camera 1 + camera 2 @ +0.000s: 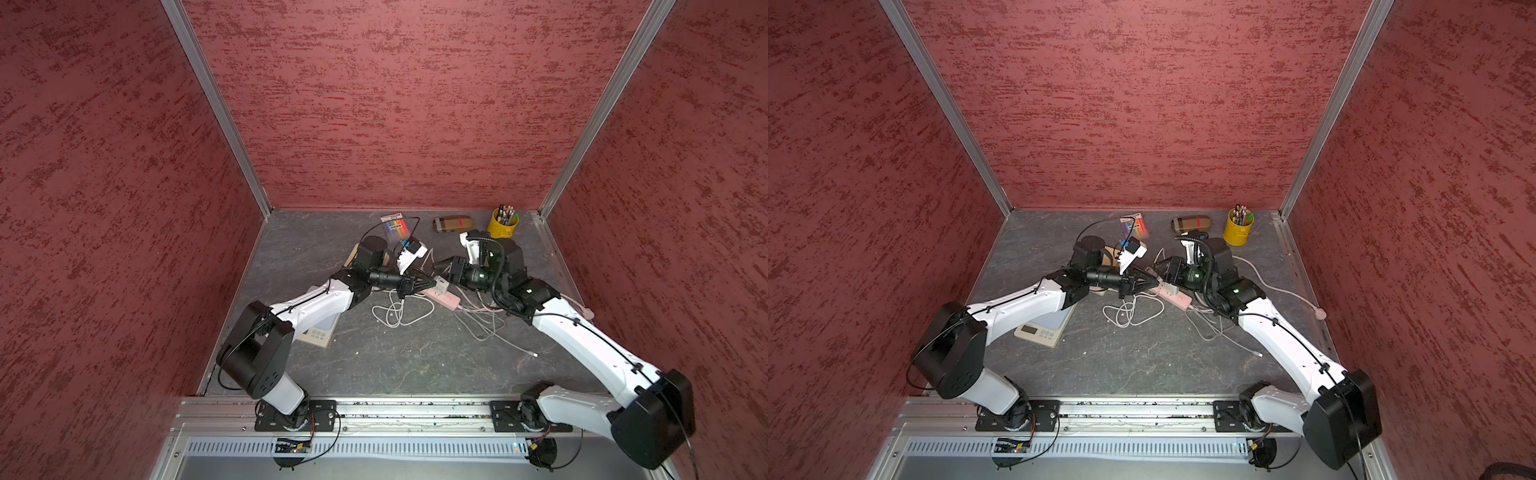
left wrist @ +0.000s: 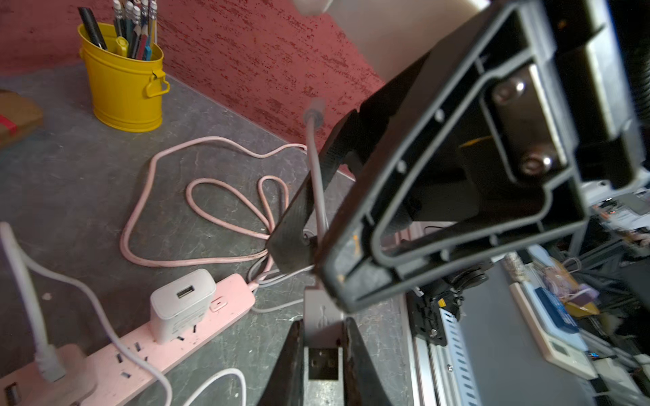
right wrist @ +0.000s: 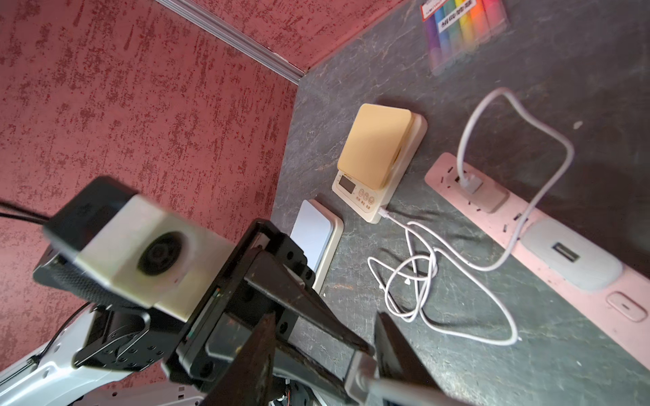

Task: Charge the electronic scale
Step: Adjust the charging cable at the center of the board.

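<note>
The left end effector [image 2: 323, 337] is clenched on a grey USB plug [image 2: 320, 313], whose metal tip shows between the fingers. The right end effector [image 3: 325, 327] faces it tip to tip. Its jaws stand apart, released, with the plug's grey cable [image 2: 314, 168] running loose between them. In both top views the two meet just above the pink strip [image 2: 230, 298], near the middle of the counter [image 1: 395, 361].

A white charger [image 2: 181, 302] is plugged into the strip, its USB port bare.

The beige scale [image 3: 374, 147] lies flat on the counter's left side, behind the left arm. A white cable [image 3: 415, 281] is plugged into its front corner and lies coiled between scale and strip. A white scale [image 1: 1040, 330] lies nearer the front, partly under the left forearm.
</note>
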`<action>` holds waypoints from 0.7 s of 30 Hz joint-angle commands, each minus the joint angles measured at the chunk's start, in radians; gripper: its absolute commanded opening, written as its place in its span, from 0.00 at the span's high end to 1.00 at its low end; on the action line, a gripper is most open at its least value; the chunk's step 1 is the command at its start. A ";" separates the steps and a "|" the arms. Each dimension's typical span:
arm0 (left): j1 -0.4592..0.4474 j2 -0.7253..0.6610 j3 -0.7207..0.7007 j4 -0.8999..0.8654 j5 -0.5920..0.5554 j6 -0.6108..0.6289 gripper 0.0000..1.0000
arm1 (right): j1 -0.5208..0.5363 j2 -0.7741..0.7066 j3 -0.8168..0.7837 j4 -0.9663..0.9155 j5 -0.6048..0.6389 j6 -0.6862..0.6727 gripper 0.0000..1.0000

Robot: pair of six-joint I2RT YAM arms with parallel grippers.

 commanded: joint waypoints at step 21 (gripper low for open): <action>-0.090 -0.068 0.009 -0.094 -0.306 0.244 0.96 | -0.004 0.019 -0.010 -0.080 -0.126 0.037 0.76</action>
